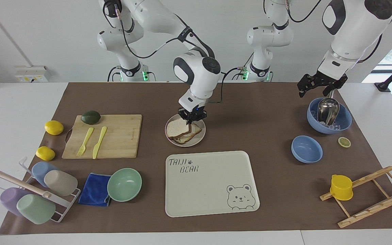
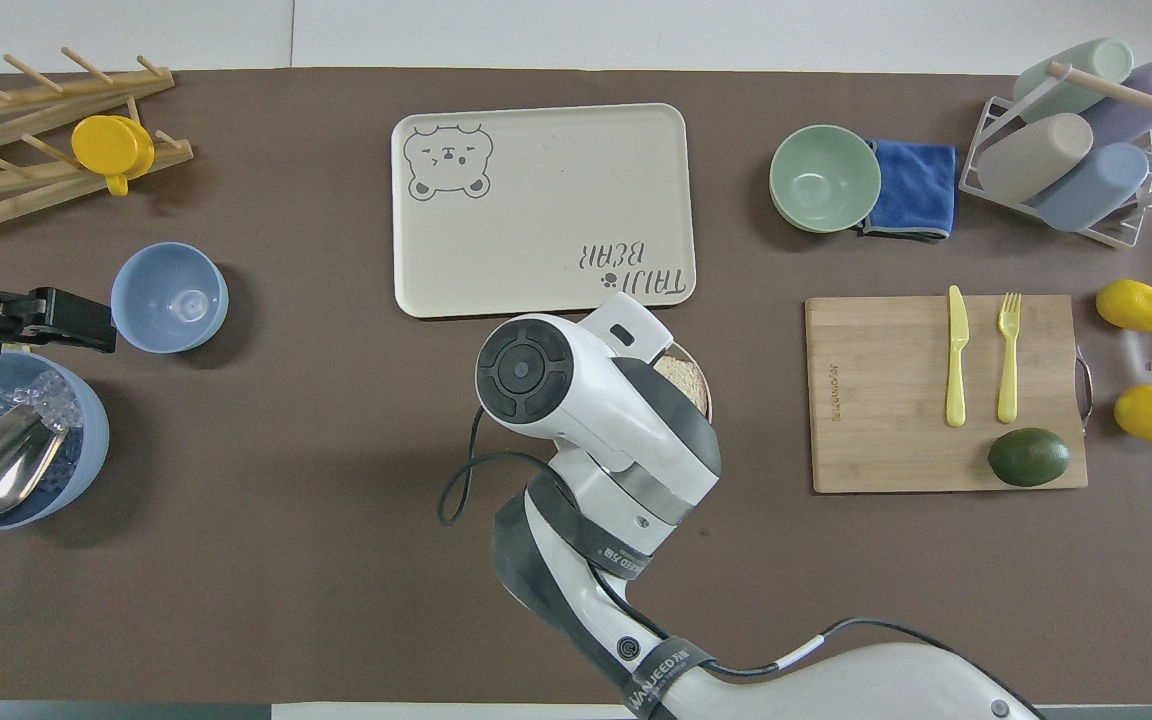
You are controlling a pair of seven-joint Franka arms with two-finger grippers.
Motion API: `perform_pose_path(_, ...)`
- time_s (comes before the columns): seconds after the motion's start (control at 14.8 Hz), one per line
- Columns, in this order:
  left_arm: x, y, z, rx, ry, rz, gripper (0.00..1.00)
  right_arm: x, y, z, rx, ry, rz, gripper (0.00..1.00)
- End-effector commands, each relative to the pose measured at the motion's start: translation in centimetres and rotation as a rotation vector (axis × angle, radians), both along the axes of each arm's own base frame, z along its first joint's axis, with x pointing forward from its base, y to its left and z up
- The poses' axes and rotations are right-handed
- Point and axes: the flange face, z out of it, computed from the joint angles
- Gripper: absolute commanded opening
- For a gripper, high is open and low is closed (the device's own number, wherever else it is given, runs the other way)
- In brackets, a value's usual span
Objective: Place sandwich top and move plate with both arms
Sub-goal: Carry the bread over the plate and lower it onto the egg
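The sandwich top [image 1: 177,128], a pale slice with a brown crust, lies flat over the toast on the small round plate [image 1: 199,137] at the table's middle. My right gripper [image 1: 192,117] is shut on the slice's edge nearer the robots. In the overhead view the right arm covers most of the plate [image 2: 707,392], and only a strip of the slice [image 2: 686,374] shows. The egg is hidden under the slice. My left gripper [image 1: 316,89] hangs open and holds nothing, over the big blue bowl [image 1: 344,124] at the left arm's end; it also shows in the overhead view [image 2: 101,325].
The cream bear tray [image 1: 213,183] lies just farther from the robots than the plate. A wooden board [image 1: 121,136] with fork, knife and avocado sits toward the right arm's end. A small blue bowl [image 1: 306,149] and a green bowl [image 1: 124,184] stand on the brown mat.
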Motion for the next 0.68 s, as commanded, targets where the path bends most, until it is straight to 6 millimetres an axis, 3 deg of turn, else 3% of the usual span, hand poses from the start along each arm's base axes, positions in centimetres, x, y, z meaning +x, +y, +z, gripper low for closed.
perform_pose_path(0.0,-0.80,0.35,0.33,-0.010,0.003,0.011,1.00,0.17,0.31,-0.62,0.056,0.019,-0.048,0.00)
perform_pose_path(0.34,-0.83,0.24,0.10,-0.013,0.003,0.011,1.00,-0.21,0.45,-0.78,0.058,0.019,-0.070,0.00)
perform_pose_path(0.54,-0.83,-0.08,0.16,-0.051,0.000,0.017,1.00,-0.07,0.47,-0.84,0.065,0.003,-0.119,0.24)
perform_pose_path(0.61,-0.82,-0.03,0.11,-0.055,0.001,0.019,1.00,-0.03,0.51,-0.76,0.068,0.001,-0.119,0.42)
